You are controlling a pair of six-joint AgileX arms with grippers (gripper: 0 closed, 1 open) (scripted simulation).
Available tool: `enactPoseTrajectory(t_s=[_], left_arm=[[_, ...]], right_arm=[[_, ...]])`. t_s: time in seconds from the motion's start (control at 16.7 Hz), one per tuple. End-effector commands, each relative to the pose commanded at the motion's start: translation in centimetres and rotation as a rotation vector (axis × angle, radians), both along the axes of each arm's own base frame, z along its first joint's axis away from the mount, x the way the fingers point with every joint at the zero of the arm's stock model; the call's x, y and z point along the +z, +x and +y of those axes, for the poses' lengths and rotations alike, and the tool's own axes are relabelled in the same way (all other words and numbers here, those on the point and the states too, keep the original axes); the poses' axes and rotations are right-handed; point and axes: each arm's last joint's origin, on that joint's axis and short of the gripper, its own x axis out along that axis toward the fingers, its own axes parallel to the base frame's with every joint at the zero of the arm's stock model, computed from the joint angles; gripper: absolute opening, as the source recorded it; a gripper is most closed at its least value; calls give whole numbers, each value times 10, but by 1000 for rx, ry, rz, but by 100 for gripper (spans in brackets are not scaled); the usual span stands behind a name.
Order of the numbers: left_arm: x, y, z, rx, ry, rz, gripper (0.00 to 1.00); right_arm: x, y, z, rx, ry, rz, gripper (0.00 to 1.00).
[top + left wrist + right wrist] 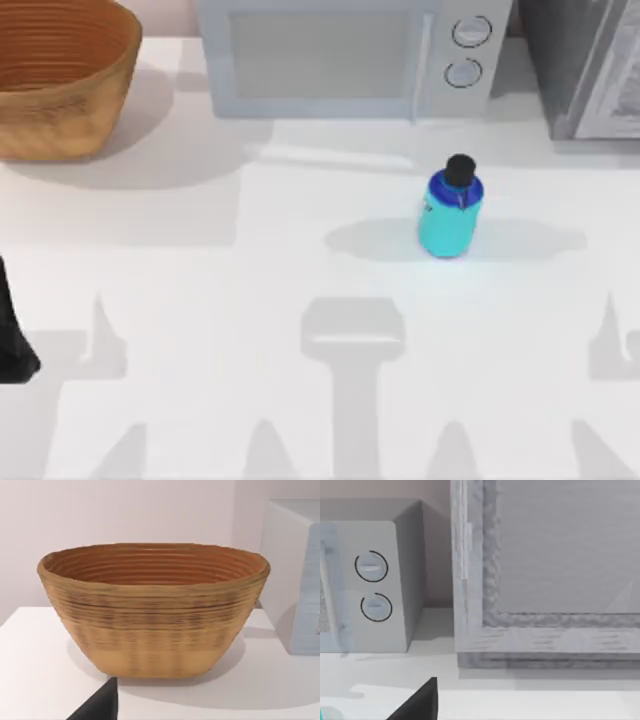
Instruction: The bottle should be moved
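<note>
The bottle [449, 212] stands upright on the white table [250, 260], right of the middle and just in front of the microwave's dials. It has a turquoise body, a darker blue shoulder and a round black cap. Nothing touches it. My left arm [12, 335] is parked at the table's left edge, far from the bottle, and a dark part of my left gripper [100, 705] shows in the left wrist view, facing the basket. A dark part of my right gripper [420, 702] shows in the right wrist view, facing the back right corner.
A large woven basket [55, 75] stands at the back left. A grey microwave [340, 55] with two round dials sits at the back middle, and a grey cabinet [590, 65] at the back right. Arm shadows lie across the front of the table.
</note>
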Motion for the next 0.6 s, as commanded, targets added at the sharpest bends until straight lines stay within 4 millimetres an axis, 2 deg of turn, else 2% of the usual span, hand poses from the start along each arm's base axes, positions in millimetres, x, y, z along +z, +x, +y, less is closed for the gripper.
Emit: enactPoseTrajectory(t_s=[0.24,0.42,0.6], left_arm=[[6,1,-2,-17,-2,-14,100],[24,7,-7,-73,-10,-54,100],[48,23,-18,-154,-17,-85,100]], right_arm=[[0,0,0,0,0,0,100],[0,0,0,0,0,0,100],[0,0,0,0,0,0,100]])
